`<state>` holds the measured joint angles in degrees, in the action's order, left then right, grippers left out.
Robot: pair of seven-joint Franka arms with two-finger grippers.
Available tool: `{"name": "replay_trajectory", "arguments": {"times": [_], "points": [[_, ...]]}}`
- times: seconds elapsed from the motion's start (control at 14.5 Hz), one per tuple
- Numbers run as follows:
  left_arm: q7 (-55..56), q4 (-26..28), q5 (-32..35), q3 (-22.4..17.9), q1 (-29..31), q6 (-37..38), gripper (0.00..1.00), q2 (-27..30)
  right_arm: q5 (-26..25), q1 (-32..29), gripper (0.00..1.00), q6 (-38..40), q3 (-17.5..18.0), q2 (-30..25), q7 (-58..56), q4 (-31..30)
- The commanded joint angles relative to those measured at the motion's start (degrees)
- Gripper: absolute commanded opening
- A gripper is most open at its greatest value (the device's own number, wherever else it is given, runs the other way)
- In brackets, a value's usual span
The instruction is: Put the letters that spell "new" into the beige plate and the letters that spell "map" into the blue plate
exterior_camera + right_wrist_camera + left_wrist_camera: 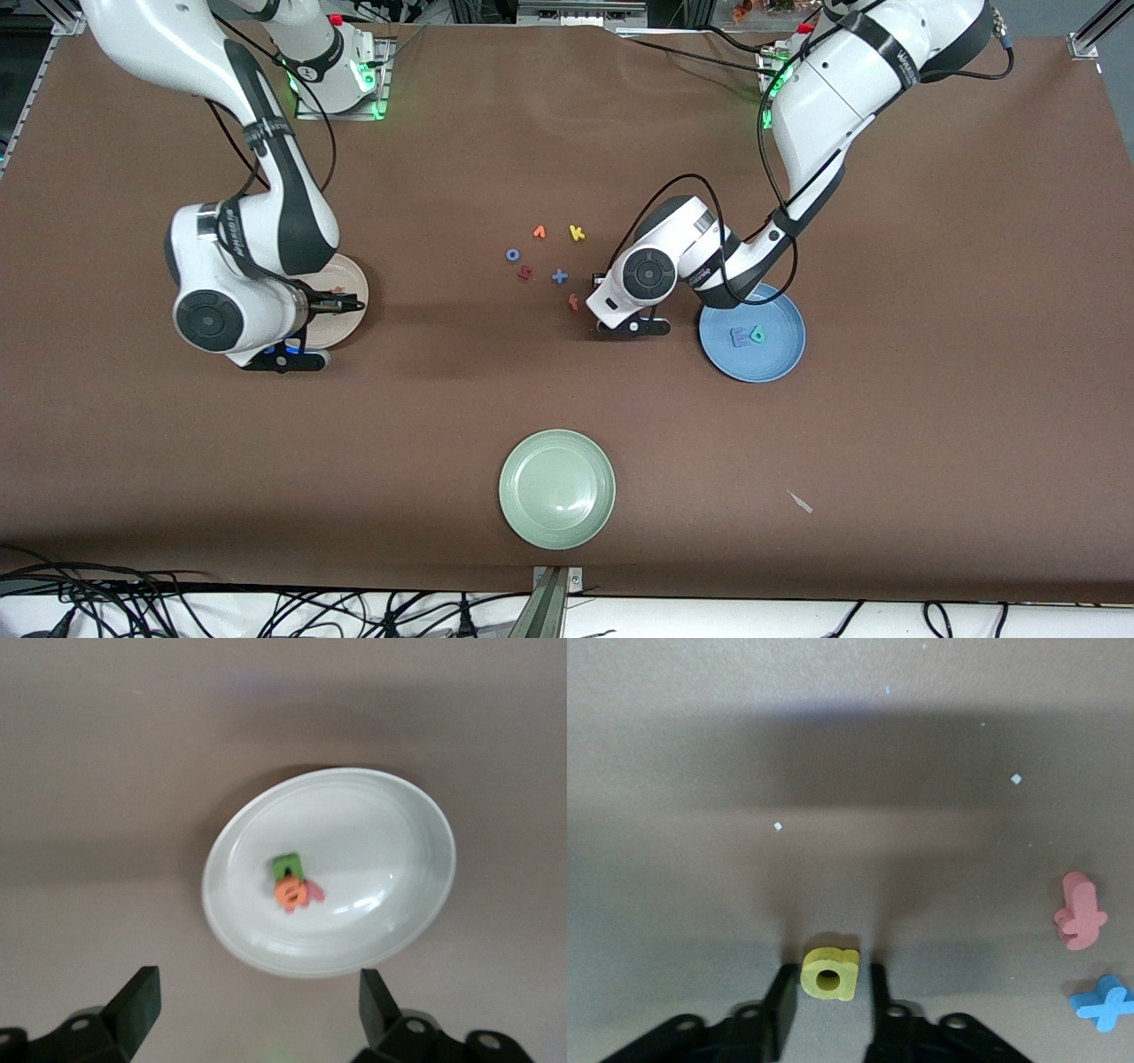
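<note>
While right fingers hang released, left fingers grasp yellow p.

A robotics lab — two bench-mounted arms; cables; aluminium framing.

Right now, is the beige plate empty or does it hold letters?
Not empty. The beige plate holds the green n, orange e and pink w, bunched together near its middle.
</note>
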<state>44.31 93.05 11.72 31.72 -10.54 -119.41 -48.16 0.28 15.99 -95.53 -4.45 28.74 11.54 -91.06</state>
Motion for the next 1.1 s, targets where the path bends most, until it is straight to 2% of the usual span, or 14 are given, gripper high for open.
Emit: {"name": "replay_trajectory", "arguments": {"times": [0.0, 0.14, 0.28, 0.41, 0.48, 0.62, 0.69, 0.83, 0.96, 1.03], "points": [[-0.19, -0.06, 1.37, -0.96, -0.8, -0.48, 0.0, 0.08, 0.87, 0.0, 1.0, 7.01, 0.15, -1.13, -0.91, 5.45], [-0.54, -0.67, 2.08, -0.96, 0.25, 2.14, 0.0, 1.48, 0.95, 0.0, 1.0, 8.33, 0.06, -4.2, -1.35, 5.45], [-1.94, -3.03, 2.16, -0.79, 1.83, 9.42, 0.0, 4.46, 0.95, 0.27, 1.0, 9.22, -0.38, -7.88, -1.7, 4.84], [-7.89, -5.15, 2.16, -0.78, 4.29, 15.76, 0.0, 6.93, -0.01, -1.13, 1.0, 9.31, 0.67, -11.93, -1.7, 3.79], [-11.93, -5.25, 2.16, -0.78, 6.22, 17.61, 0.0, 7.81, -0.1, -2.27, 1.0, 8.44, 1.19, -14.21, -1.7, 1.26], [-18.01, -5.07, 2.25, -0.96, 9.91, 18.6, 0.0, 8.52, -0.1, -6.56, 1.0, 6.86, 5.48, -19.05, -1.87, -2.36], [-19.86, -4.9, 3.21, -1.31, 10.88, 18.6, 0.0, 8.26, -0.19, -7.46, 1.0, 5.19, 6.29, -20.37, -3.53, -3.24], [-19.8, -4.2, 7.77, -1.49, 11.33, 18.16, 0.0, 6.86, -0.63, -7.64, 1.0, 4.65, 6.3, -22.74, -5.83, -3.68], [-19.62, -3.49, 8.4, -2.63, 11.77, 17.81, 0.0, 5.1, -1.06, -7.9, 1.0, 4.21, 6.3, -25.91, -5.65, -3.69], [-19.62, -3.31, 8.32, -2.63, 11.86, 17.63, 0.05, 5.18, -1.33, -8.43, 1.0, 4.91, 6.3, -27.14, -5.65, -3.95]]}}
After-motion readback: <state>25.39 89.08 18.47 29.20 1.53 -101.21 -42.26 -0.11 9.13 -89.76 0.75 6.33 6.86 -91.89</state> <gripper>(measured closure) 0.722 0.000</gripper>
